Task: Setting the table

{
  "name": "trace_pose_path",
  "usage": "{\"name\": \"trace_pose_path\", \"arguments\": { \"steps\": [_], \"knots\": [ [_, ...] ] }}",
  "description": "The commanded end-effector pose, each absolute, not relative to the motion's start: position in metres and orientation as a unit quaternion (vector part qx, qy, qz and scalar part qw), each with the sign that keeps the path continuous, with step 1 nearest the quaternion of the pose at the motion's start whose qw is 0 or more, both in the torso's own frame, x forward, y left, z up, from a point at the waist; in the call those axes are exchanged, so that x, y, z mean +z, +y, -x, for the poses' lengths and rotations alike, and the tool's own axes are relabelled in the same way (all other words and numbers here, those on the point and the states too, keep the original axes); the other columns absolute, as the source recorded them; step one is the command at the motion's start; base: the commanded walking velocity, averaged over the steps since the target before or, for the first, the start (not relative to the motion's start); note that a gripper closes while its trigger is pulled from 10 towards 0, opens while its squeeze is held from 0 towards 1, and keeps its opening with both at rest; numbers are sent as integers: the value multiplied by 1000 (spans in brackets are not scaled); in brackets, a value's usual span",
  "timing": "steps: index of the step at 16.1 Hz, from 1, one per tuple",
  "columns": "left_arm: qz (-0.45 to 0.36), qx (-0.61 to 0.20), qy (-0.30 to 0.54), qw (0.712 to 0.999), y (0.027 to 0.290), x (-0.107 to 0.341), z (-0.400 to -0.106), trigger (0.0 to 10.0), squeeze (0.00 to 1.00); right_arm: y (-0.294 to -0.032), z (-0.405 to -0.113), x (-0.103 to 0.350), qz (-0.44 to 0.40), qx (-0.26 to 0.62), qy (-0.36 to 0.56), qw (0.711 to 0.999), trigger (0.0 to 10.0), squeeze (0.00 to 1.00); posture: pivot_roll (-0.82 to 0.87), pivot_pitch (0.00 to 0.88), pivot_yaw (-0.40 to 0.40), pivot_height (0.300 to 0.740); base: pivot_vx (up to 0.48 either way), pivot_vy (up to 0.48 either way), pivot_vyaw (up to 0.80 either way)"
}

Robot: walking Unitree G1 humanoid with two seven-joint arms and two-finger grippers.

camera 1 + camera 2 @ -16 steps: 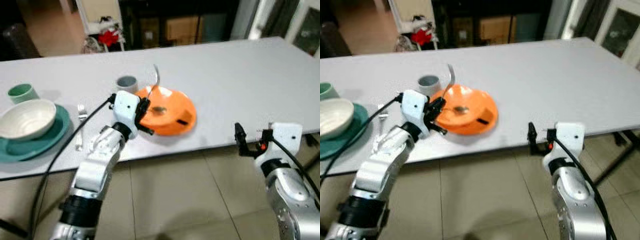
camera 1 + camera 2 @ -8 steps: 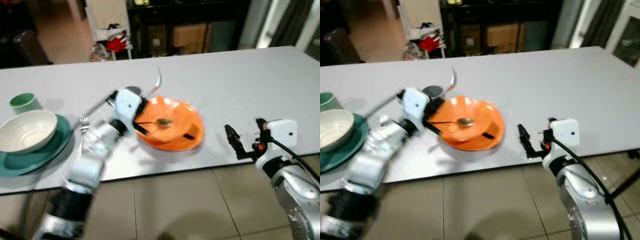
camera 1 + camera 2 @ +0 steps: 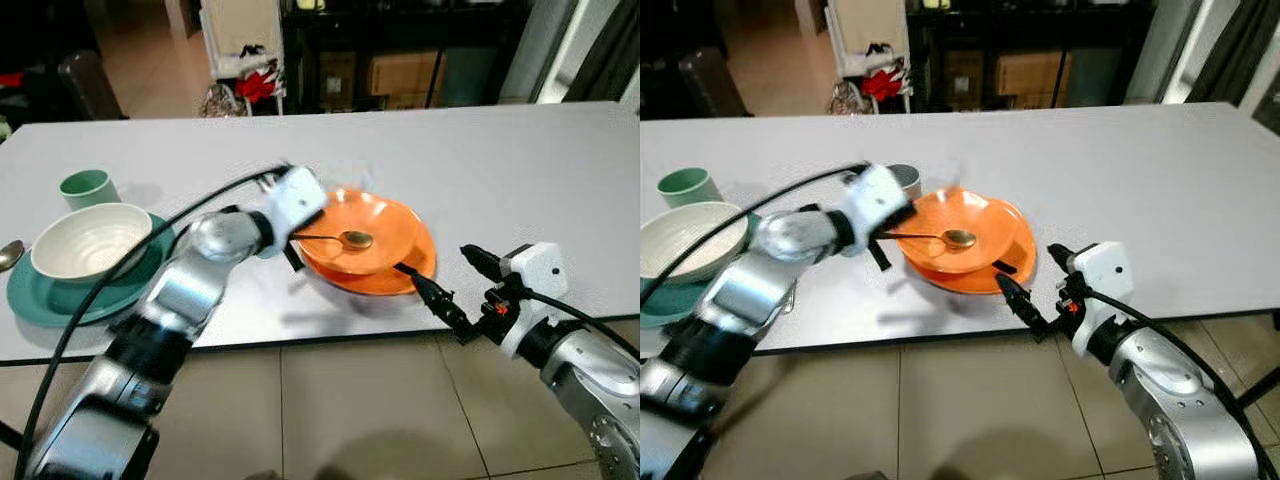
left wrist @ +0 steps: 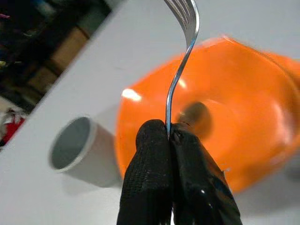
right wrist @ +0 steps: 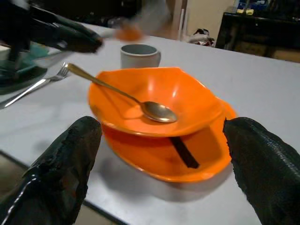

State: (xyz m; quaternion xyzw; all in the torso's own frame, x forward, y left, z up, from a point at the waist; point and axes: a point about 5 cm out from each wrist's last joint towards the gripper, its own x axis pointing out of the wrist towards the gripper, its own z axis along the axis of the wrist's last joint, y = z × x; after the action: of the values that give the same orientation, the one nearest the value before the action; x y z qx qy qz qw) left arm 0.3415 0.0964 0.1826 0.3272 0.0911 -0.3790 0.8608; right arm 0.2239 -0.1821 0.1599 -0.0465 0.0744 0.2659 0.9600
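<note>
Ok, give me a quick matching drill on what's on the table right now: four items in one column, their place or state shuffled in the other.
Items:
1. fork
2. gold spoon
3. white bowl
4. right end effector

Place or state:
A. on the teal plate
B. open, facing the orange bowl
C. pinched in the left end effector
D. lying in the orange bowl

Pairs: 1-C, 2-D, 3-A, 4-B
</note>
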Motion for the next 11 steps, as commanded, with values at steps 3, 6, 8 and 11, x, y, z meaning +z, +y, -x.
{"name": "trace_pose_path", "arguments": {
  "steps": [3, 6, 8, 11],
  "knots": [
    [-381, -394, 150, 823, 85, 177, -355, 10000, 0, -177, -220, 162, 49, 297, 80, 950, 10000, 0, -54, 0, 49, 740, 0, 0, 0],
    [-401, -364, 182, 821, 83, 174, -369, 10000, 0, -174, -215, 160, 55, 315, 85, 944, 10000, 0, -63, 0, 62, 740, 0, 0, 0],
    [-410, -362, 193, 815, 83, 174, -372, 10000, 0, -174, -213, 159, 56, 316, 87, 943, 10000, 0, -64, 0, 66, 740, 0, 0, 0],
    [-438, -340, 210, 805, 83, 172, -381, 10000, 0, -173, -212, 158, 60, 318, 89, 942, 10000, 0, -67, 0, 75, 740, 0, 0, 0]
  ]
}}
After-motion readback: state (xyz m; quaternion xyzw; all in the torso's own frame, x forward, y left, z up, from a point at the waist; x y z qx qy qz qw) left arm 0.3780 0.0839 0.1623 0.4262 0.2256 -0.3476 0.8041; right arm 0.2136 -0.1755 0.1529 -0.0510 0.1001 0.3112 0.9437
